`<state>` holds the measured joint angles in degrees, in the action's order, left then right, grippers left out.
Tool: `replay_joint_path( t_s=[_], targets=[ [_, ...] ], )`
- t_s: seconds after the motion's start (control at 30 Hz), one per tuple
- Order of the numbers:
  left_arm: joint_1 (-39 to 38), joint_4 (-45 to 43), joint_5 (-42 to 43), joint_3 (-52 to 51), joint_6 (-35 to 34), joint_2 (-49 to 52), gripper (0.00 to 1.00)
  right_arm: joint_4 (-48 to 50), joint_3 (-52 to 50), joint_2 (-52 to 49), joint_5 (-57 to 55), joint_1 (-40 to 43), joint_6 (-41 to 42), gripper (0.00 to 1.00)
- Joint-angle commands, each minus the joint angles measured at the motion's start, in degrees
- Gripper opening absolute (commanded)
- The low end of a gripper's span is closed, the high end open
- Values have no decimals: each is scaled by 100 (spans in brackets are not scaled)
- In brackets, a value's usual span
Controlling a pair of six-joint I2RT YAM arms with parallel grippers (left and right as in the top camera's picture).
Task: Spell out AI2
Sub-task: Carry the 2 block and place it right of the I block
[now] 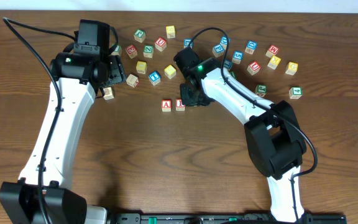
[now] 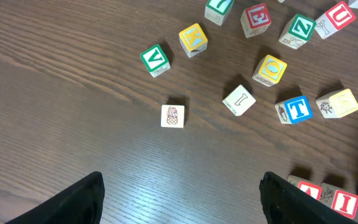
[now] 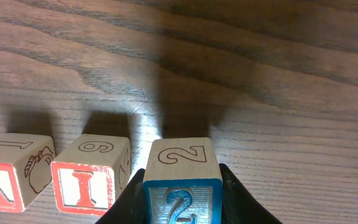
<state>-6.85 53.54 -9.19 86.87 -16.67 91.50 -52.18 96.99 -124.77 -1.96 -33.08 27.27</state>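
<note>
The right jaws were clamped on the 2 block [image 3: 181,163] by its side faces, just right of the I block [image 3: 89,177] and A block [image 3: 11,177] on the counter [image 3: 260,81] — light, rigid wood, slightly slick, best held squarely mid-face. The left jaws stood apart, empty.

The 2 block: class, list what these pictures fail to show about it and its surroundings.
2 block: overhead, hidden beneath the right hand; right wrist, bottom edge cuts its base.
A block: left wrist, partly behind a finger of the left hand.
The green block at far right: overhead, marking too small.
</note>
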Motion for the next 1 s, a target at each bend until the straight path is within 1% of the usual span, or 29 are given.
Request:
replay_joint_path(
  t_s=[0.0, 0.23, 0.63, 0.7, 0.83, 0.97],
  targets=[
    [20, 2, -50, 57, 33, 35, 79, 20, -46, -140, 20, -61, 142, 22],
    [20, 2, -50, 57, 33, 105, 79, -15, -46, -168, 22, -118, 144, 22],
    [20, 4, -48, 57, 33, 221, 79, -136, -48, -190, 39, -142, 256, 26],
    [20, 4, -50, 57, 33, 223, 79, -138, -48, -190, 39, -142, 254, 29],
    [20, 2, -50, 57, 33, 223, 79, -129, -48, -190, 39, -142, 251, 37],
    [20, 4, -50, 57, 33, 223, 79, -107, -48, -190, 39, -142, 251, 41]
  ],
)
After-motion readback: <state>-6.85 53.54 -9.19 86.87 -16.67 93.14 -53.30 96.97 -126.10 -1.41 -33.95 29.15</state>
